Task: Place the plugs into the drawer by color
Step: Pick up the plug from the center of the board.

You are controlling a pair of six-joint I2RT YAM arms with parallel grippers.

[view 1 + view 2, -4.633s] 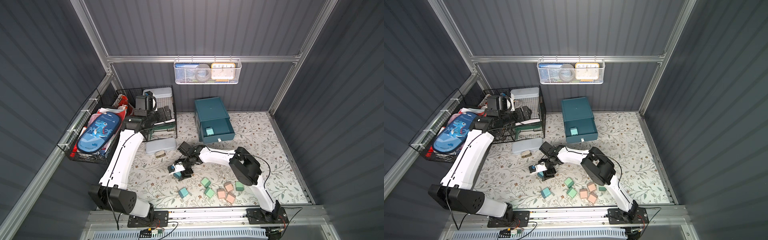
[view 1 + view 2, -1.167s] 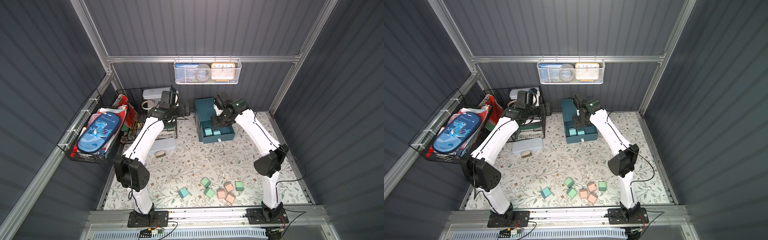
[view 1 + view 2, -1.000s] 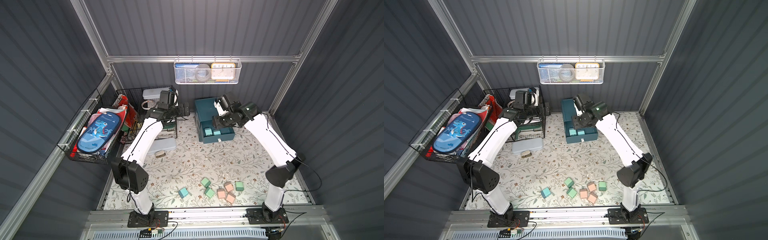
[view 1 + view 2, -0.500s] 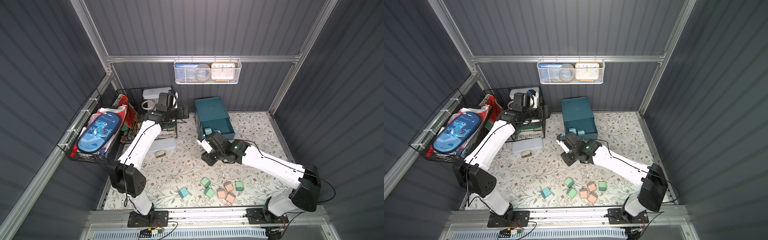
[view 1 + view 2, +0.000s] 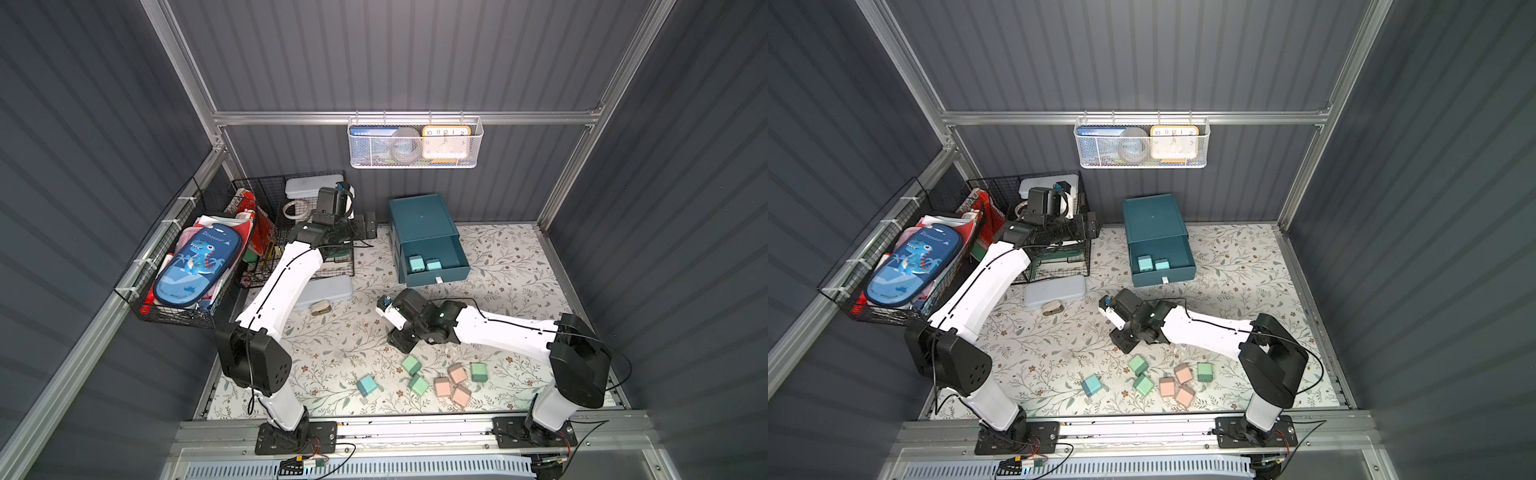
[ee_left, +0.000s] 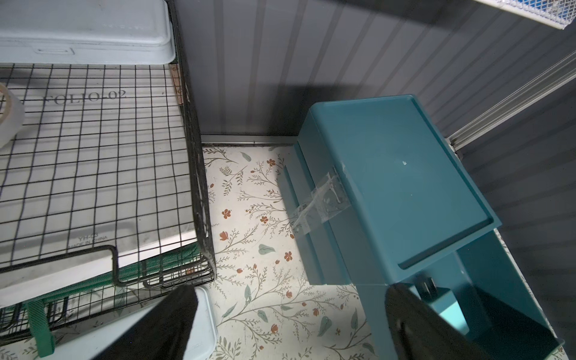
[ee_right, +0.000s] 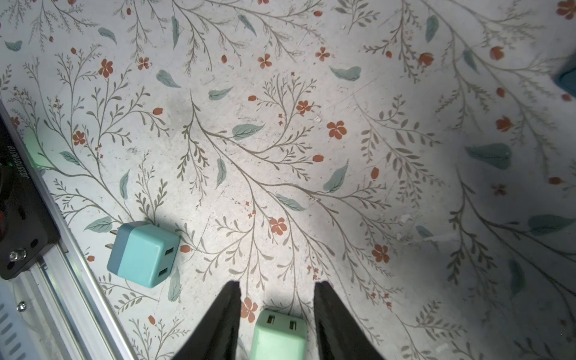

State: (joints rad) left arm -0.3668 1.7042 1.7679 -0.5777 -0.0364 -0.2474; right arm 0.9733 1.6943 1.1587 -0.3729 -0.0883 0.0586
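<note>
right claw open, jaws straddling green plug, gap each side. Plug cut off by frame, prongs hidden, sockets facing forward. Bare mat ahead. blue plug near rail, prongs railward. left claw wide open between rack and drawer, which is pulled out and holds blue pair.

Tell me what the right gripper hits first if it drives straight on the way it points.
Probably the floral mat, bare just ahead of the right gripper. The mint green plug shows between its open jaws but nearer the wrist, so likely missed; depth is unclear.
</note>
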